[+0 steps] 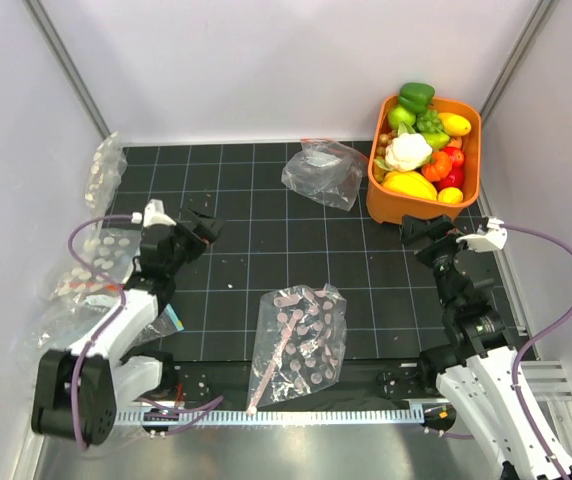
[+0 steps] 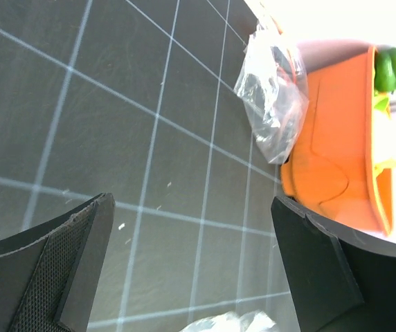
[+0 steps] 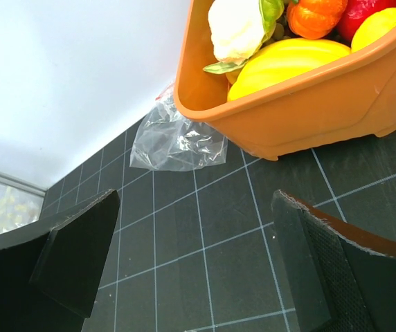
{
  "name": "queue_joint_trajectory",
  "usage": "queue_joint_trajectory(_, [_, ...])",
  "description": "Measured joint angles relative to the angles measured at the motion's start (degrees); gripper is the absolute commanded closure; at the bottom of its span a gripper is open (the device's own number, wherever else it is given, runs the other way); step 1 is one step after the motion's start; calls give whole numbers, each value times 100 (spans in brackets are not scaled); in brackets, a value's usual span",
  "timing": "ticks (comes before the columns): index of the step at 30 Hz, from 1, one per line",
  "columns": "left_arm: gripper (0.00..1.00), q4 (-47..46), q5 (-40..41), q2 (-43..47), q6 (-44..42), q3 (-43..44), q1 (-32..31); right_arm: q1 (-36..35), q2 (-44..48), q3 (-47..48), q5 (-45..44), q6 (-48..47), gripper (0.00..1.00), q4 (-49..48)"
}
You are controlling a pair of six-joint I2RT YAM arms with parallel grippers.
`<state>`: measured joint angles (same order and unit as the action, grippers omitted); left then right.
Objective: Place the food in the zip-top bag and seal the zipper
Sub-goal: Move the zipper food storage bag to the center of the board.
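The plain clear zip-top bag (image 1: 324, 172) lies crumpled on the black mat at the back centre, empty, with its orange-red zipper (image 1: 316, 141) at its far edge. It also shows in the left wrist view (image 2: 274, 93) and the right wrist view (image 3: 177, 138). The white cauliflower (image 1: 407, 152), the green bell pepper (image 1: 416, 96) and the orange round piece (image 1: 437, 165) sit in the orange bin (image 1: 378, 195) beside it. My left gripper (image 1: 206, 228) is open and empty over the mat at the left. My right gripper (image 1: 421, 232) is open and empty just in front of the bin.
A pink-dotted clear bag (image 1: 301, 335) lies at the front centre. White-dotted clear bags (image 1: 101, 180) lie piled along the left edge. The bin holds several other toy fruits. Walls stand close on the left, back and right.
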<state>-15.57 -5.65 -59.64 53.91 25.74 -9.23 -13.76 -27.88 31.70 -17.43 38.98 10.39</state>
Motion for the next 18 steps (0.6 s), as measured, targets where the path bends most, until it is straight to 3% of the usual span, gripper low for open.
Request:
queue_joint_trajectory(10, [0,-562,81,-2522,861,1405,-516,0,24,-44,-120,20,0,55])
queue_joint_trajectory(18, [0,-946,116,-4301,1239,2774,-688,0,706,-214,-273,15,0,96])
